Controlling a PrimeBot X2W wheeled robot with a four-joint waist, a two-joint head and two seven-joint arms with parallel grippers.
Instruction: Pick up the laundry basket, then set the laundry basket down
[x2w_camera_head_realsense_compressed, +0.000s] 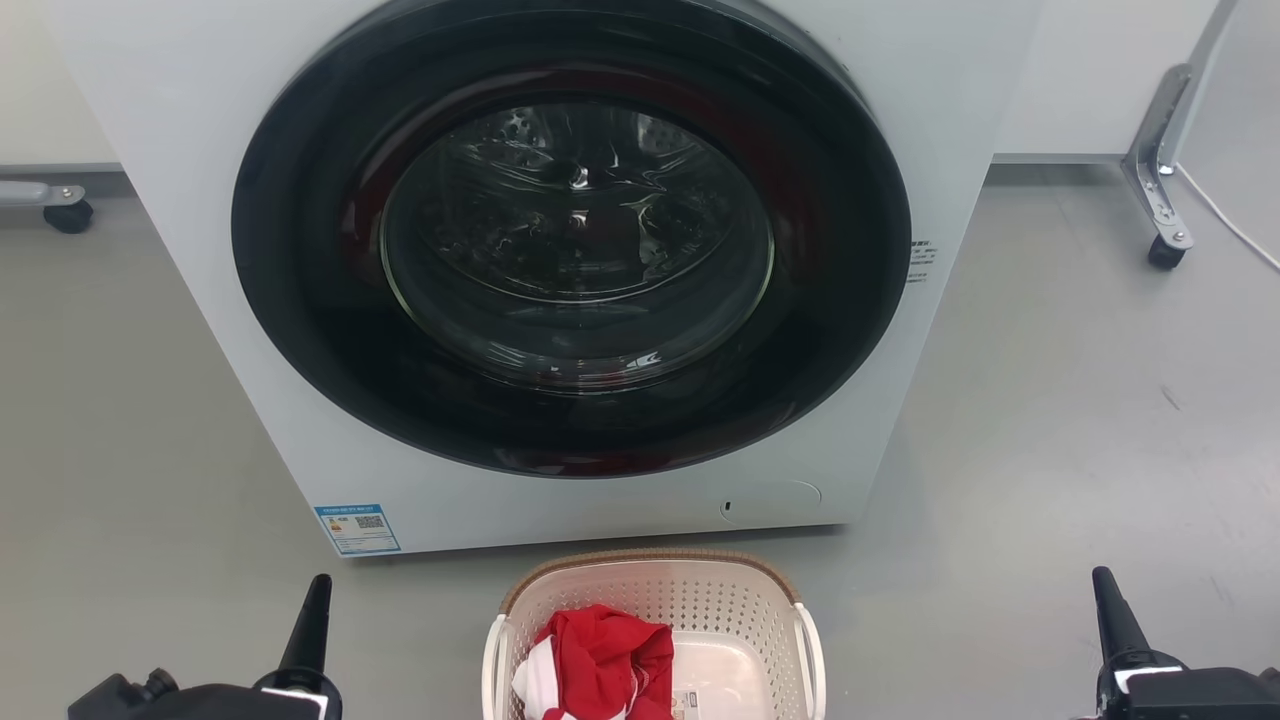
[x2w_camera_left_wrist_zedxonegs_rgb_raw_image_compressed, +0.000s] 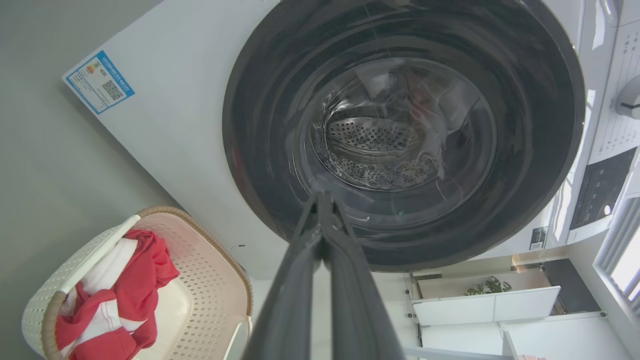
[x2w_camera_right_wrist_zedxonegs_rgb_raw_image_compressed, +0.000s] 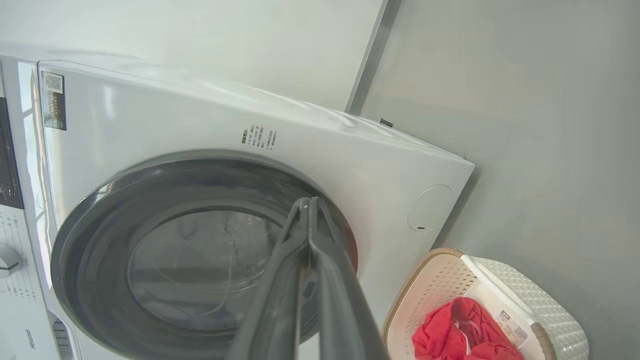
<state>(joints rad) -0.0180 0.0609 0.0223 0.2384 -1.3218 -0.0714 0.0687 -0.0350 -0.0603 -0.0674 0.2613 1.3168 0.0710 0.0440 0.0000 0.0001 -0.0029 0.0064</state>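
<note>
The washing machine (x2w_camera_head_realsense_compressed: 300, 420) stands on the floor (x2w_camera_head_realsense_compressed: 1050, 450). Just before its front, below the door, sits the laundry basket (x2w_camera_head_realsense_compressed: 650, 557), with a garment (x2w_camera_head_realsense_compressed: 610, 650) in it. Also before the machine are 2 grippers: the left gripper (x2w_camera_head_realsense_compressed: 318, 592) near its left corner, the right gripper (x2w_camera_head_realsense_compressed: 1104, 582) out past its right side. Behind the machine, a castor (x2w_camera_head_realsense_compressed: 68, 215) lies to its left and a wheeled leg (x2w_camera_head_realsense_compressed: 1160, 180) to its right.

One basket (x2w_camera_head_realsense_compressed: 650, 556), one washer (x2w_camera_head_realsense_compressed: 940, 100), two grippers (x2w_camera_head_realsense_compressed: 318, 590) (x2w_camera_head_realsense_compressed: 1103, 585).
</note>
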